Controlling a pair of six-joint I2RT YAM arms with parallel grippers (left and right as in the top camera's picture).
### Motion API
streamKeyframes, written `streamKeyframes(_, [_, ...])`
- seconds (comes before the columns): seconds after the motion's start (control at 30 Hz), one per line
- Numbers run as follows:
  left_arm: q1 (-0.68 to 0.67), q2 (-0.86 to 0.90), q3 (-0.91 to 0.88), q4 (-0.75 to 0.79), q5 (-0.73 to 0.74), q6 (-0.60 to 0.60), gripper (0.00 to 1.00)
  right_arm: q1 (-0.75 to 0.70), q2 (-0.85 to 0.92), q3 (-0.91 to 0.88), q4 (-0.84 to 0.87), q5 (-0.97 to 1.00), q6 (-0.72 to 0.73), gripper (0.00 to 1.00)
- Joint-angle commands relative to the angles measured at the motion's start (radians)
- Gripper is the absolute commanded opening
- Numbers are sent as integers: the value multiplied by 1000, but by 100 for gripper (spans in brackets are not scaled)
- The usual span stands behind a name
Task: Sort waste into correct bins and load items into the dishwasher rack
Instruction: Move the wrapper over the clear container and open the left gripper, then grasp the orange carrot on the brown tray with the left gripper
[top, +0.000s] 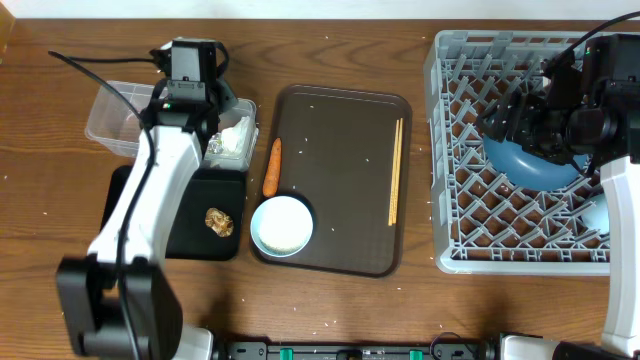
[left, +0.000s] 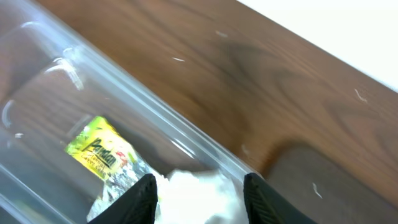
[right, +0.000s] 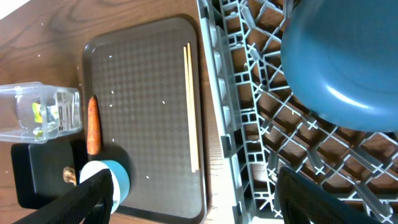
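Evidently the waste-sorting step was in hand: the crumpled wrapper (left: 99, 152), its yellow-green print showing, lay inside the clear tub (left: 186, 134). The left gripper (left: 199, 183) hung just above it with its jaws parted and nothing visibly pinched, though whether the pale crumple between the tips touched them could not be told. Beside the tub, the brown food scrap (top: 218, 222) sat on the black tray (top: 190, 245), which I took as sorted. The carrot (top: 271, 166) lay at the left edge of the brown serving tray (top: 340, 120), so the next move likely called for lifting the left arm clear of the tub wall, swinging to the carrot and closing across its narrow body. A bowl (top: 281, 225) and the chopsticks (top: 395, 172) waited on the same tray. Farther off, the blue plate (top: 530, 168) rested in the dishwasher rack (top: 450, 230), and the right gripper (right: 194, 177) hovered by it, wide apart and empty.
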Motion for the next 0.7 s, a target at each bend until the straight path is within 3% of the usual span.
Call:
streamKeyframes(0.0, [-90,-45,2,-80,147,248,46,3,4,2,-2,-10,-5,77])
streamKeyframes(0.1, [-188,-10,-11,-175,122,363,46,4,4,2,0,-10,-5,78])
streamKeyframes(0.3, [-321,127,-48,-219,6,401,46,4,4,2,-1,-10,-5,79])
streamKeyframes(0.67, [-312,356,-52,-212,-31,374,46,4,4,2,-3,-10,-9,79])
